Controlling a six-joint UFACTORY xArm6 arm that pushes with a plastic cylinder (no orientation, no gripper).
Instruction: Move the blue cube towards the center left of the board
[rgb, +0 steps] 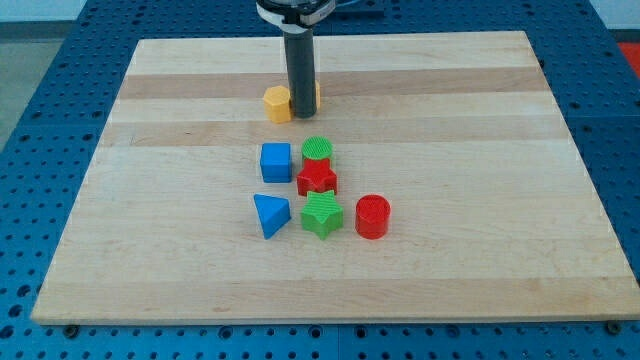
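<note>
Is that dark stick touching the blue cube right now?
No, my tip is up by the yellow block, well apart from the blue cube.

The tabletop (180, 270) is pale wood in glued strips, smooth and matt, with visible grain. On it, the blue cube (276, 162) and the red cylinder (372, 216) to its lower right look like matt plastic with fine ridges. The rod (301, 75) above looks dark, smooth and faintly glossy.
</note>
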